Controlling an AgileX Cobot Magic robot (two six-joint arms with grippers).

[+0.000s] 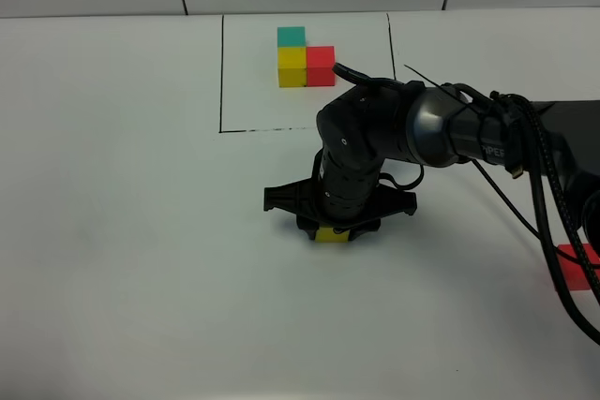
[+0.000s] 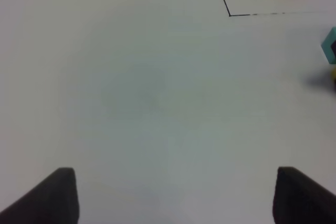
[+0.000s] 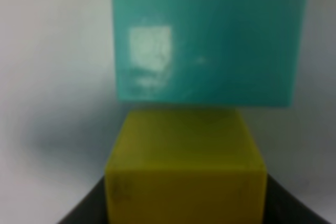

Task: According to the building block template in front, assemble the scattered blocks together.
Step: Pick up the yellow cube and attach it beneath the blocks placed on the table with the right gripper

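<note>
Yellow block (image 1: 330,235) sits on the white table (image 1: 131,250), near the middle of the scene, and it is clamped between the jaws of the right gripper (image 1: 330,229), which points straight down over it. The right arm reaches in from the right side to get there.

From the right wrist view we see the teal block (image 3: 210,35) directly beyond the yellow one, on its far side. The two faces line up closely. They are not touching; a clear gap still separates them. In the high view the arm hides the teal block.

The template (image 1: 305,55) lies farther away, inside a thin black outline (image 1: 221,72). There, teal stands on the far side of yellow, and red stands to the right of yellow. So the loose teal and yellow pair appears to match that order already.

The red block (image 1: 574,264) rests well apart at the near right edge, partly behind cables. We judge the right arm the nearer one for fetching it. Its place would be against the right face of the yellow block.

The left gripper (image 2: 176,195) hangs wide open over bare table, holding nothing.
</note>
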